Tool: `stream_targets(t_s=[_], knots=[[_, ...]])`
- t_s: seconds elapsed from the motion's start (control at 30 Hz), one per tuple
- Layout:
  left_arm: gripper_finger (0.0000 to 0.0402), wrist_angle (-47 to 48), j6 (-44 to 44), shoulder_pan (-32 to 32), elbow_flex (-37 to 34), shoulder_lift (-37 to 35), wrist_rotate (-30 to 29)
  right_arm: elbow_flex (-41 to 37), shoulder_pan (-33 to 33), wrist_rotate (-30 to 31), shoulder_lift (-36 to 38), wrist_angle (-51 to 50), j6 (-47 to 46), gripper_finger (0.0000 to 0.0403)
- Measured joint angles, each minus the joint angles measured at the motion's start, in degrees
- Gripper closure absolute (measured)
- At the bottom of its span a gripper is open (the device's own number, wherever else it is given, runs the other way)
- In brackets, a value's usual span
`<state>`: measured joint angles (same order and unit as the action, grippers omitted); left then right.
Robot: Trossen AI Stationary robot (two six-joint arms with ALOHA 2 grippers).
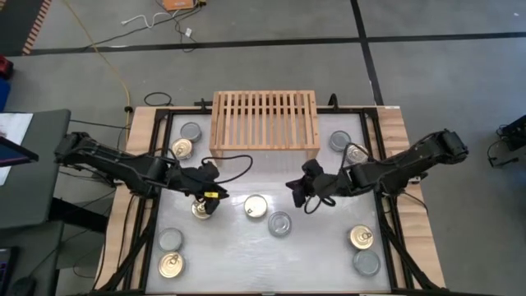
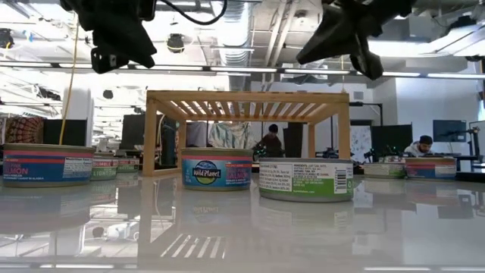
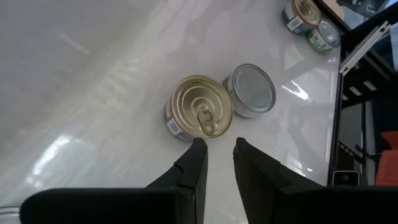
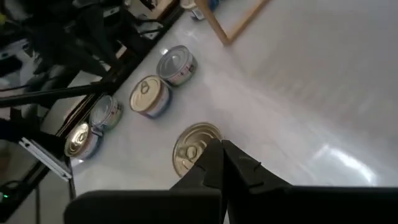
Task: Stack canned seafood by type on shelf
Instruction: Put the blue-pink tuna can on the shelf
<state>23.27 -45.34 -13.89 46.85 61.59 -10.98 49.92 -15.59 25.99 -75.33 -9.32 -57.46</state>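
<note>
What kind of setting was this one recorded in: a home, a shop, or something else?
Most likely a robotics lab in an open-plan office. Behind the shelf the low view shows exposed ceiling ducts, people seated at desks with monitors, and a loose yellow cable hanging down at the left.

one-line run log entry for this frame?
left pincer: slightly open, empty, above gold pull-ring tin | right pincer: shut, empty, mid-table | light-wood slatted shelf: top bare

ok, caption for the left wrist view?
Left pincer, slightly open and empty, above a gold-topped can near a silver-topped can.
</note>
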Motion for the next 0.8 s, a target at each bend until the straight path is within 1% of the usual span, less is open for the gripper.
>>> stream_targets(t_s=[0.07, 0.17, 0.3, 0.43, 0.57, 0.67, 0.8], knots=[[0.0331, 0.04, 0.05, 0.00, 0.00, 0.16, -0.41, 1.68, 1.28, -1.36, -0.60, -3.50, -1.48, 0.0382], [0.0331, 0.04, 0.04, 0.00, 0.00, 0.78, -1.55, 3.75, 2.17, -1.77, -1.42, -10.98, -1.69, 0.0382], [0.0331, -0.12, 0.51, 0.03, -0.04, 2.12, -2.78, 4.77, 3.04, -2.76, -2.51, -15.48, -1.92, 0.0382], [0.0328, -0.13, -2.35, 0.32, -0.03, 3.59, -3.06, 4.76, 3.47, -3.79, -4.64, -15.59, 2.07, 0.0374], [0.0315, -0.36, -1.29, 0.58, -0.05, 5.70, -4.13, 4.78, 3.82, -3.81, -7.95, -12.84, 2.27, 0.0360], [0.0293, -0.88, -2.24, 0.50, -0.04, 7.69, -4.35, 4.78, 4.07, -4.73, -10.90, -10.21, 2.39, 0.0353], [0.0254, -3.29, -1.56, 0.55, -0.04, 10.16, -4.57, 4.78, 4.44, -8.51, -14.34, -6.51, 2.42, 0.0344]])
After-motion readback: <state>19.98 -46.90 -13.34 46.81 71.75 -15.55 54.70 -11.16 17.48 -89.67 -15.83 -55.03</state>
